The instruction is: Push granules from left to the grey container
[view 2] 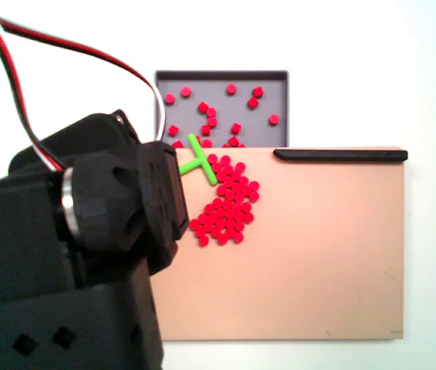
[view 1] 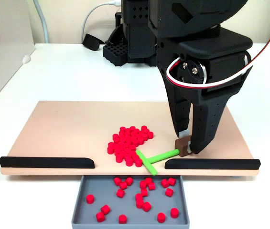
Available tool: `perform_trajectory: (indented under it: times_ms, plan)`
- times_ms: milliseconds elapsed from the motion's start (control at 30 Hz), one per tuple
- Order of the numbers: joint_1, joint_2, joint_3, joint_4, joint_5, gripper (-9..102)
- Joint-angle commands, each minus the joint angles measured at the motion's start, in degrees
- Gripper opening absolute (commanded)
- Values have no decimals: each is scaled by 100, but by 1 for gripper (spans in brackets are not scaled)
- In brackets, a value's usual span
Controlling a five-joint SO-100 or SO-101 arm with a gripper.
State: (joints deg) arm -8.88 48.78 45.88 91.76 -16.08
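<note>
part done: we count about twenty granules (view 1: 139, 193) in the tray (view 1: 80, 210), with a bigger heap left on the board (view 1: 58, 129).
the arm reaches steeply down at the right in a fixed view; our gripper (view 1: 186, 145) pinches the end of the green stick (view 1: 154, 159), whose crossbar touches the heap beside the gap.

red granules (view 2: 225, 202) clustered on tan board (view 2: 318, 254), others in grey container (view 2: 279, 96)
</note>
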Motion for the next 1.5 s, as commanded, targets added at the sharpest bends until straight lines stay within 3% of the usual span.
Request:
perform_trajectory:
  times_ms: [0, 1200, 1467]
  plan:
    - [62, 70, -70, -35, -220, 0]
    - [229, 940, -70, 264, -2188, 0]
    - [229, 2364, 1556, 281, -2918, 0]
